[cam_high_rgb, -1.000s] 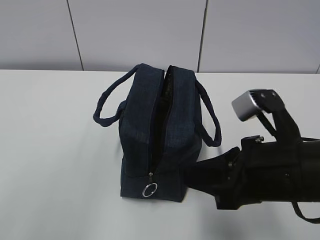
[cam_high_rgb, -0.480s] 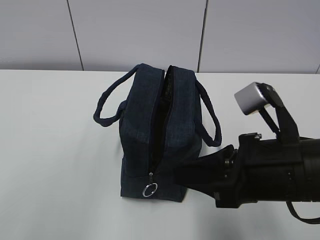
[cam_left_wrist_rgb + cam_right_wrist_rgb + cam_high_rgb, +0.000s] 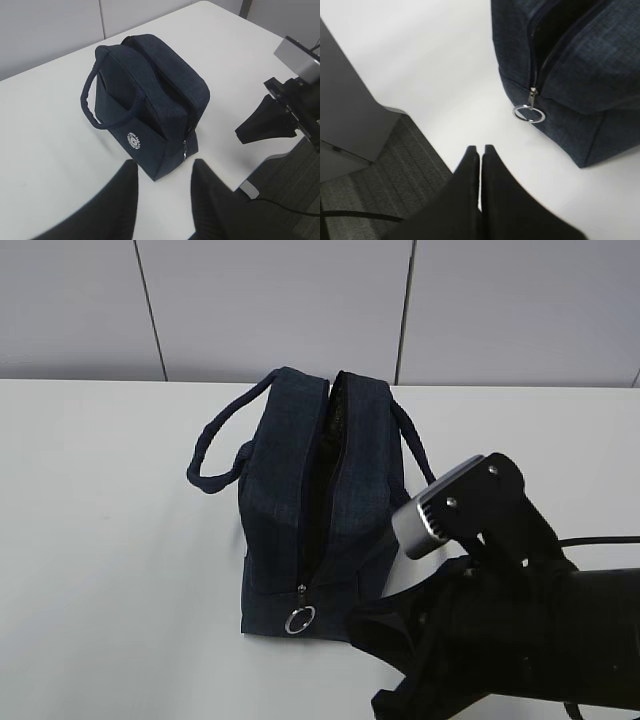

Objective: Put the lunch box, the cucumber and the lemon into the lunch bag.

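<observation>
The dark navy lunch bag [image 3: 285,505] stands on the white table with its top zipper open; the inside is too dark to see into. Its silver ring pull [image 3: 300,620] hangs at the near end, and shows again in the right wrist view [image 3: 529,114]. My right gripper [image 3: 354,626] is shut and holds nothing, hovering just right of that near corner, a little short of the ring pull [image 3: 480,148]. My left gripper [image 3: 164,172] is open and empty, above the table facing the lunch bag [image 3: 150,95]. The lunch box, cucumber and lemon are out of view.
The table's [image 3: 100,540] front edge runs close under my right gripper, with grey carpet [image 3: 375,195] below it. The bag's two loop handles [image 3: 205,455] droop to each side. Grey wall panels stand behind the table.
My right gripper has shut its jaws. The right arm has swung down and leftward, toward the bag's near corner and the table's front edge. The bag has not moved.
</observation>
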Robot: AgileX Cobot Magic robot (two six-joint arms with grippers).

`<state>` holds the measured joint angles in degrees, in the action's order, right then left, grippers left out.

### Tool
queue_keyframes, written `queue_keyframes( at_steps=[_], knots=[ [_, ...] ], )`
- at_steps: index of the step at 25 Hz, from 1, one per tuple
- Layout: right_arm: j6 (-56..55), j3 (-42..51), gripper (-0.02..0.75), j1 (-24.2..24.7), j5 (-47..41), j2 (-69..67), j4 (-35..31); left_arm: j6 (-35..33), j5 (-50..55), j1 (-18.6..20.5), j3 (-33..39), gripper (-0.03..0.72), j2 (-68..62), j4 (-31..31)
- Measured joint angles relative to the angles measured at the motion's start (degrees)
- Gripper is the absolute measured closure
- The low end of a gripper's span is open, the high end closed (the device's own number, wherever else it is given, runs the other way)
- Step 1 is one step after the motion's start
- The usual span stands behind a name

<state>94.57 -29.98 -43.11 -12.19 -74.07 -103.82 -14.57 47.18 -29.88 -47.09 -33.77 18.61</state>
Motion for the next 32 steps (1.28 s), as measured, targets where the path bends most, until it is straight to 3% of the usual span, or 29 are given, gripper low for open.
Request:
queue_keyframes(
  at_steps=[5, 13, 16, 21, 25, 32],
  knots=[
    [-2.5, -2.7, 0.738, -5.2, 6.8, -2.0, -0.8, 0.0, 0.0, 0.0, 0.0, 0.450, 0.0, -0.2],
    [-5.9, -8.2, 0.727, -6.1, 5.9, -15.0, -1.1, 0.0, 0.1, 0.0, 0.0, 0.450, 0.0, -0.2],
    [-6.5, -9.2, 0.629, -6.1, 3.9, -16.1, -1.1, 0.0, 0.1, 0.0, 0.0, 0.450, 0.0, -0.4],
    [-8.7, -9.8, 0.344, -6.1, 3.1, -16.0, -1.1, 0.0, 0.1, 0.0, 0.0, 0.450, 0.0, -0.7],
    [-13.5, -9.9, 0.293, -6.1, 6.3, -16.1, -1.1, 0.0, 0.1, 0.0, 0.0, 0.450, 0.0, -0.7],
    [-24.9, -9.9, 0.286, -6.1, 12.2, -16.1, -1.3, 0.0, 0.1, 0.0, 0.0, 0.450, 0.0, -0.7]
  ],
)
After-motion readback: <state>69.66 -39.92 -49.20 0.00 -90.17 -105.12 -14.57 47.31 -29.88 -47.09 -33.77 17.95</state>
